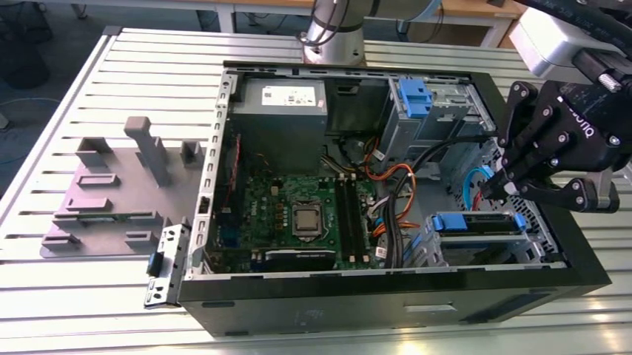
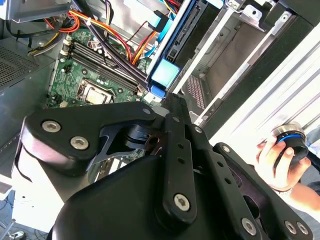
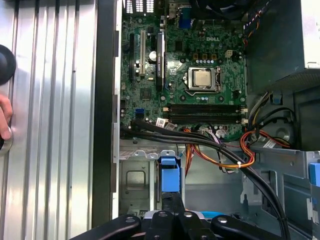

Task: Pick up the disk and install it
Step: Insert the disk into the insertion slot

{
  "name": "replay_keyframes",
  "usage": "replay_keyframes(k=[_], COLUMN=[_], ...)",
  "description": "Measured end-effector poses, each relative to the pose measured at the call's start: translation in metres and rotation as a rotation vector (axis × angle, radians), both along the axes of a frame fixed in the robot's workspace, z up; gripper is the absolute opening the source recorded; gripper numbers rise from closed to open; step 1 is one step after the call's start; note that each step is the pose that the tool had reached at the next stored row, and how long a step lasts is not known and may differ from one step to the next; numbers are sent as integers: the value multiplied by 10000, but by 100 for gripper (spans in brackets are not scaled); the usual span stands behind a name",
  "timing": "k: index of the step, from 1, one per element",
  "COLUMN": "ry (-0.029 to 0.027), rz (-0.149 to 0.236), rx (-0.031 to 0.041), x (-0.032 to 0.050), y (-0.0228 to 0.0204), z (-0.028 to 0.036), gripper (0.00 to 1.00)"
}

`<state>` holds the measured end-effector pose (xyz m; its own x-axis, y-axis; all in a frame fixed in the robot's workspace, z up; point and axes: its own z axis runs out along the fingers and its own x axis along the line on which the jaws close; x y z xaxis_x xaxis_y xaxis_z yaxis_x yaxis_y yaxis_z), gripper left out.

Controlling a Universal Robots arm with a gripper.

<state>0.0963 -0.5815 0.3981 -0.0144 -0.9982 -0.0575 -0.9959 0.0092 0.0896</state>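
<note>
One gripper (image 1: 491, 191) hangs over the open computer case (image 1: 395, 292), at the exterior view's right. Its fingers are pressed together with nothing visible between them. In both wrist views their tips sit just beside the blue carrier tab of the disk (image 3: 170, 176). The disk (image 1: 479, 225) lies in the grey metal bay (image 1: 446, 255) near the front corner of the case, beside the green motherboard (image 1: 301, 214) and a bundle of orange and black cables (image 3: 220, 160). The case rests on a slatted metal table (image 1: 118, 296). In the second wrist view, a person's hand (image 2: 277, 160) grips a round knob (image 2: 292, 137) beyond the case.
</note>
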Motion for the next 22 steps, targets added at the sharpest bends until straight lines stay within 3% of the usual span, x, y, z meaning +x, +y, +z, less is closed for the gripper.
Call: replay_keyframes(k=[22], ry=[0], rz=[0], rx=[-3], x=[20], y=[0], z=[-73], gripper=[11])
